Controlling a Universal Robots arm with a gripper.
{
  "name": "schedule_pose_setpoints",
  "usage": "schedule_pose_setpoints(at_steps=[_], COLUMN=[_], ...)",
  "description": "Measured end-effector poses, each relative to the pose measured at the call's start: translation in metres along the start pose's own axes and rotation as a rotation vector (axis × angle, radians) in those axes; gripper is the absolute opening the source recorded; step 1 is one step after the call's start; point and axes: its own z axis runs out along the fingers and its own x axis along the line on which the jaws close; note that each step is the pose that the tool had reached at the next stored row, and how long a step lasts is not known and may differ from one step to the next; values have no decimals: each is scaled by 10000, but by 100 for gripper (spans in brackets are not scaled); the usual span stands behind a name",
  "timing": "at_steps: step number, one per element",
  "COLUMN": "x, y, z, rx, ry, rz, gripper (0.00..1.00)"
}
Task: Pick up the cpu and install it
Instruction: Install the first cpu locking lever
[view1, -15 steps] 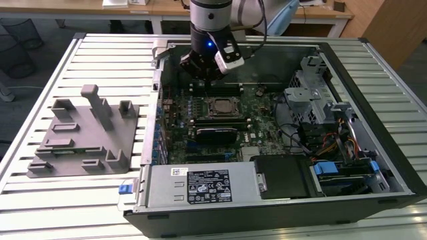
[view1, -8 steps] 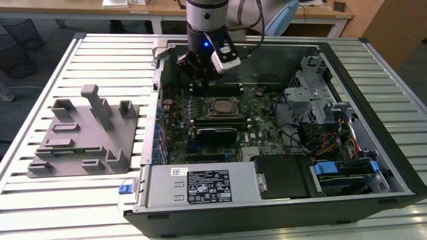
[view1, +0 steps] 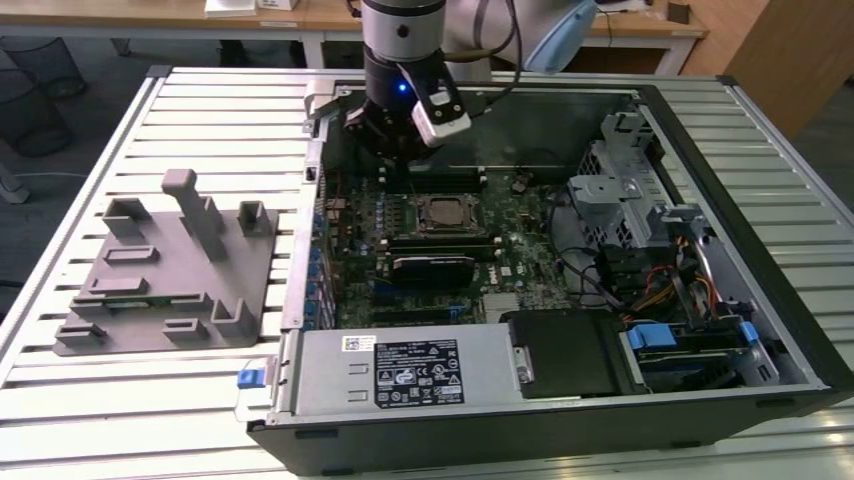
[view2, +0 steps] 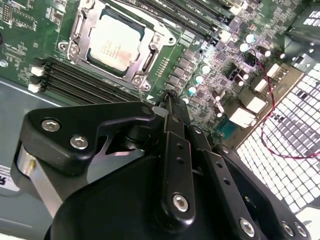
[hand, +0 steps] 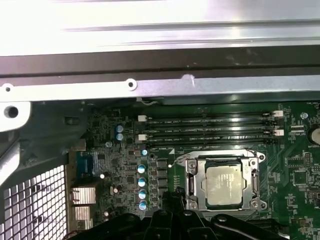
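**Operator:** At centre frame in the exterior view, where does the cpu (view1: 442, 213) sit?

**Technician:** Flat inside the motherboard socket frame (hand: 224, 185), within the open computer case (view1: 747, 250) on the slatted worktop (view1: 200, 100). In both wrist views its silver top faces up, with the memory slots (hand: 210, 131) just beside the socket. It appears already seated.

**Operator:** Gripper status?

**Technician:** The gripper (view2: 170, 100) hangs over the board near the socket, toward the upper centre of the exterior view. Its fingers (view2: 172, 130) are drawn together with nothing between them.

**Operator:** Handling properties of the cpu?

**Technician:** Judged as light, rigid and thin. The metal lid is likely smooth and slippery; the underside contacts and socket pins are probably fragile.

**Operator:** Recommended hold?

**Technician:** Two opposite edges of the thin substrate, kept level. Avoid pressing on the lid or tilting within the frame.
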Motion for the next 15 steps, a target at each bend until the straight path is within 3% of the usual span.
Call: schedule_pose_setpoints(at_steps=[15], x=[93], y=[98], z=[23], rx=[0], ry=[0], rz=[0], gripper=[11])
